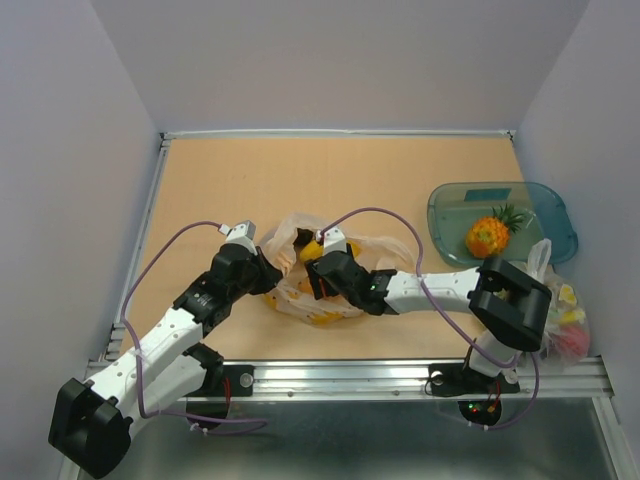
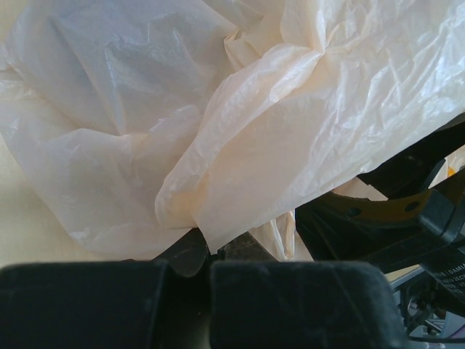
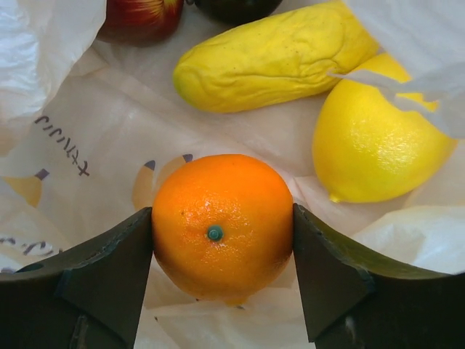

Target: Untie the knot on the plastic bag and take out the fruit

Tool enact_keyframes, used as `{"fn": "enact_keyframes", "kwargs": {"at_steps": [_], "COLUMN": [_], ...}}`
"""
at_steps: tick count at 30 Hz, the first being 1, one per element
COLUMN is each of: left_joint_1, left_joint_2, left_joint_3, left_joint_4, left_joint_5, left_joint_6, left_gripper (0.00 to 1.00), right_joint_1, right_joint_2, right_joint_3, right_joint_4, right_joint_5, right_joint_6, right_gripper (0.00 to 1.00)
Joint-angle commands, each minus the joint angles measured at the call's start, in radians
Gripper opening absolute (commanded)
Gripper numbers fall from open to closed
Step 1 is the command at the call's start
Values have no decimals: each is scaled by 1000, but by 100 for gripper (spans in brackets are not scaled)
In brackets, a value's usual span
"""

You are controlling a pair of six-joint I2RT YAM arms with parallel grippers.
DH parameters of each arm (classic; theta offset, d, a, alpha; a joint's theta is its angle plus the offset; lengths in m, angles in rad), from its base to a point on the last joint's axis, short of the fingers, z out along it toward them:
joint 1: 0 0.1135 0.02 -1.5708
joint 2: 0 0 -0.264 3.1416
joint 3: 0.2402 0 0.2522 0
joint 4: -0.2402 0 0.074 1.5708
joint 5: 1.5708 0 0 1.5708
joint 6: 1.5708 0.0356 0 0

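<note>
The pale peach plastic bag (image 1: pixel 300 285) lies open at the table's near middle. No knot shows. My left gripper (image 1: pixel 268 272) is shut on a fold of the bag (image 2: pixel 240 160), pinched at its fingertips (image 2: pixel 208 253). My right gripper (image 1: pixel 316 276) reaches inside the bag; in the right wrist view it (image 3: pixel 221 236) is shut on the orange (image 3: pixel 221 222), both fingers touching it. Beside the orange lie the lemon (image 3: pixel 378 138), banana (image 3: pixel 276 54), red apple (image 3: pixel 138 18) and dark plum (image 3: pixel 232 7). The pineapple (image 1: pixel 490 235) lies on a teal tray.
The teal tray (image 1: pixel 540 205) sits at the right back. A clearer bag (image 1: pixel 562 315) with green and yellow contents lies at the right edge behind my right arm's elbow. White walls enclose the table on three sides.
</note>
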Motion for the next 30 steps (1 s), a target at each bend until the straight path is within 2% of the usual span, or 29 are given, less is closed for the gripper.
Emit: {"fn": "enact_keyframes", "kwargs": {"at_steps": [1, 2, 5, 10, 15, 21, 24, 28, 30], "left_joint_1": [-6, -6, -8, -9, -11, -11, -11, -12, -12], "left_joint_2": [-19, -21, -30, -18, -1, -6, -1, -4, -10], "left_joint_3": [7, 7, 7, 6, 12, 12, 7, 9, 7], "left_joint_4": [8, 6, 0, 2, -2, 2, 3, 3, 0], "left_joint_5": [-18, -18, -32, -38, -35, -36, -32, -36, -36], "left_joint_6": [1, -1, -7, -5, 2, 2, 1, 1, -4], "left_gripper": [0, 0, 0, 0, 0, 0, 0, 0, 0], "right_joint_1": [-4, -4, -3, -14, -110, -443, -628, -895, -940], "right_joint_2": [-117, -143, -255, -422, -507, -550, -533, -428, -383], "right_joint_3": [39, 48, 100, 168, 177, 136, 110, 62, 59], "right_joint_4": [18, 6, -38, -57, -66, -89, -98, -100, -100], "right_joint_5": [13, 18, 16, 57, 229, 226, 139, -52, -87], "right_joint_6": [-59, -67, -135, -249, -350, -288, -231, -145, -137], "right_gripper": [18, 11, 5, 5, 5, 5, 6, 6, 8]}}
